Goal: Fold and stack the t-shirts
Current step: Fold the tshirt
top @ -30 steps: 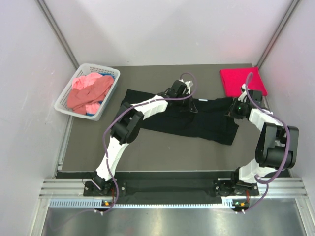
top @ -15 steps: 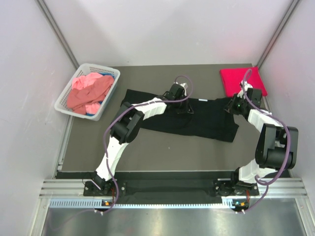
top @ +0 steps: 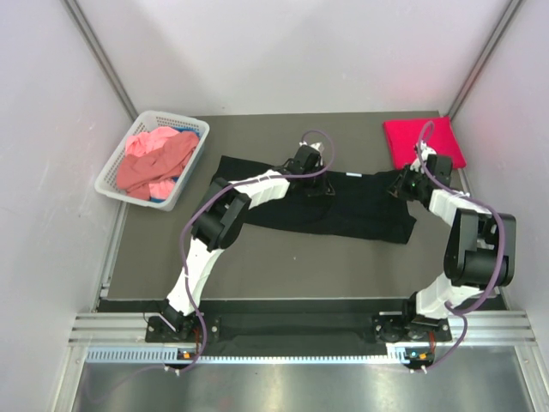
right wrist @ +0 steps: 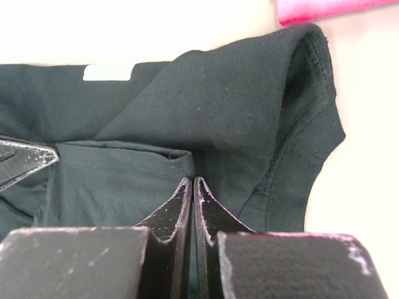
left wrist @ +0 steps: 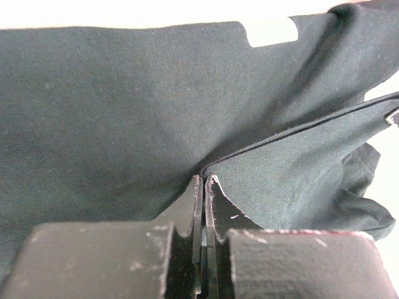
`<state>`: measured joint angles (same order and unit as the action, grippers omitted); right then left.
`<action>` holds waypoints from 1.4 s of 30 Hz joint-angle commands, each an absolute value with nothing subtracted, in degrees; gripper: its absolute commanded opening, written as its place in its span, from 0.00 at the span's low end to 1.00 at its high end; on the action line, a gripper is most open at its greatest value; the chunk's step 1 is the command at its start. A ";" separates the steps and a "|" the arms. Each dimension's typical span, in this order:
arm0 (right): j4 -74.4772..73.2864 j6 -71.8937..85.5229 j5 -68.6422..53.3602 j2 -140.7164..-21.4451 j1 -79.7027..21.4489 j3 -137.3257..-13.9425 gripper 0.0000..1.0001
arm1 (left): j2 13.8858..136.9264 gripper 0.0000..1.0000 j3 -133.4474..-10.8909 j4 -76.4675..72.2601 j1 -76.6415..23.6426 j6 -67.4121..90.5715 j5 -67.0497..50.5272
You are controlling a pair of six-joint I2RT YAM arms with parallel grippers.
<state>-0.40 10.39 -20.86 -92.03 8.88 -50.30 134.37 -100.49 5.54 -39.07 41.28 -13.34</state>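
Black t-shirt (top: pixel 343 210) spread across the middle of tabletop (top: pixel 283 266); folded red t-shirt (top: pixel 420 142) at far right corner. Left tool (left wrist: pixel 204 180) and right tool (right wrist: pixel 190 182) each pressed together on a fold of black cloth. Risk: shallow fingertip pinch slipping under uneven pull, skewing the fold.

Overhead view, wrist close-ups, black t-shirt (top: pixel 360 215) shared

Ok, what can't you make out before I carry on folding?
Top view: the dark fingertips blend into the black cloth, so neither grip on the black t-shirt shows from above.
Wrist views: the left gripper and right gripper are shut on cloth; how many layers they pinch is hidden between the fingers.
Right wrist view: the red t-shirt is cut off by the top edge.
Top view: the pink cloth hides what lies under it in the basket.
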 commanded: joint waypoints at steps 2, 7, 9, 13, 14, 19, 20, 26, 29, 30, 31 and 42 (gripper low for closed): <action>1.58 9.05 -20.74 -92.81 8.35 -52.91 0.00 | 132.19 0.00 -101.25 2.11 -38.23 41.39 -10.72; 0.18 10.72 -20.57 -91.77 7.91 -54.49 0.08 | 131.31 0.06 -100.29 1.93 -38.23 41.05 -11.87; -3.14 13.60 -19.26 -90.71 8.00 -55.54 0.19 | 129.64 0.18 -99.32 3.15 -38.15 40.70 -11.34; -23.34 21.08 -11.70 -91.40 7.82 -63.61 0.45 | 124.20 0.27 -96.33 5.35 -37.88 38.77 -6.95; -27.12 22.14 -11.08 -91.32 7.65 -63.55 0.46 | 122.01 0.31 -95.98 5.71 -37.79 37.98 -5.55; -33.57 17.94 -12.83 -85.01 7.65 -56.53 0.52 | 120.93 0.44 -97.98 3.78 -37.70 29.20 -12.81; -34.18 17.15 -12.57 -84.64 7.65 -56.17 0.53 | 123.46 0.44 -99.65 4.30 -37.71 28.22 -15.09; -28.23 12.05 -19.40 -85.16 7.73 -54.67 0.60 | 134.19 0.45 -113.97 14.39 -37.71 21.20 -23.91; -19.21 11.60 -20.92 -85.08 7.73 -54.41 0.61 | 136.22 0.44 -115.49 16.61 -37.70 18.99 -23.38; -16.90 11.60 -21.44 -85.17 7.73 -54.40 0.60 | 136.32 0.44 -115.40 16.96 -37.71 18.81 -23.29; -15.66 11.17 -23.53 -86.65 7.82 -55.80 0.59 | 136.32 0.45 -115.40 17.05 -37.71 18.63 -23.03; -12.31 6.15 -29.97 -100.37 7.91 -65.48 0.54 | 137.11 0.45 -114.17 17.85 -37.79 19.07 -22.59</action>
